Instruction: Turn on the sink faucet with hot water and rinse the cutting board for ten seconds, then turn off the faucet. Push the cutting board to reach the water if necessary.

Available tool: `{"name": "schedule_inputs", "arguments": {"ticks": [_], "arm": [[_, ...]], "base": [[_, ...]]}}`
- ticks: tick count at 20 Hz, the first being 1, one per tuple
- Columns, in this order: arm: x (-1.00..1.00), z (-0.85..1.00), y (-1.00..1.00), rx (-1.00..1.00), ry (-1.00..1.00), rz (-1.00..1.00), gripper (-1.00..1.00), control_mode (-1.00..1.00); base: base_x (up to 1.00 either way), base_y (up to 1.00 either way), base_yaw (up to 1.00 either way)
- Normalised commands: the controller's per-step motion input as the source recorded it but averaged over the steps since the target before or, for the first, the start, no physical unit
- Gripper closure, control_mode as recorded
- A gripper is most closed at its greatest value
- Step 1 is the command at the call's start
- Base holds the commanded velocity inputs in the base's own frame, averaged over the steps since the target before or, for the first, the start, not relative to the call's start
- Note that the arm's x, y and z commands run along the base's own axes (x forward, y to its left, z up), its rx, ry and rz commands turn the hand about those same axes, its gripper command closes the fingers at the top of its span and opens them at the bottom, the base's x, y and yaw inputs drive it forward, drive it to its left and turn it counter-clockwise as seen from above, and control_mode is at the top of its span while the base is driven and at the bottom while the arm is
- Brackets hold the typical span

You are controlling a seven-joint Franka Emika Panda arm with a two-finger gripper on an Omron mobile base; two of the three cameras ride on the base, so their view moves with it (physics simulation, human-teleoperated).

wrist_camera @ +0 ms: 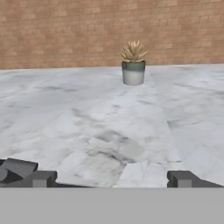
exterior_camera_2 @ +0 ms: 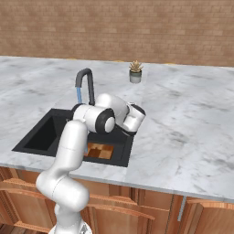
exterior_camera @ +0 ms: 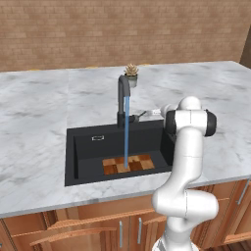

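The dark grey sink faucet (exterior_camera: 122, 95) stands behind the black sink (exterior_camera: 83, 147), and a thin blue stream of water (exterior_camera: 126, 132) falls from its spout. It lands on the checkered wooden cutting board (exterior_camera: 128, 164), which lies flat on the basin floor. My gripper (exterior_camera: 147, 113) hovers just right of the faucet's base, by its small side lever, over the counter behind the sink. In the hand view the gripper (wrist_camera: 111, 179) is open, its fingertips (wrist_camera: 41, 178) wide apart with nothing between them. A dark grey faucet part (wrist_camera: 15, 168) shows beside the left tip. The right base view also shows the faucet (exterior_camera_2: 87, 84) and the board (exterior_camera_2: 98, 151).
A small potted plant (exterior_camera: 131, 74) stands on the marble counter (exterior_camera: 34, 112) behind the faucet, straight ahead of the hand (wrist_camera: 133, 68). A brick wall closes off the back. My arm's elbow hangs over the sink's right rim. Wooden cabinet fronts run below the counter.
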Motion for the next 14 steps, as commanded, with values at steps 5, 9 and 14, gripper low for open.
{"name": "schedule_inputs", "arguments": {"ticks": [5, 9, 14], "arm": [[0.12, 0.0, 0.0, 0.0, 0.0, 0.0, -1.0, -1.0], [0.05, -0.06, 0.0, 0.0, 0.0, 0.0, -1.0, -1.0], [0.0, -0.04, 0.05, 0.0, 0.0, 0.0, -1.0, -1.0]], "base": [[0.0, 0.0, 0.0], [0.0, 0.0, 0.0], [0.0, 0.0, 0.0]]}}
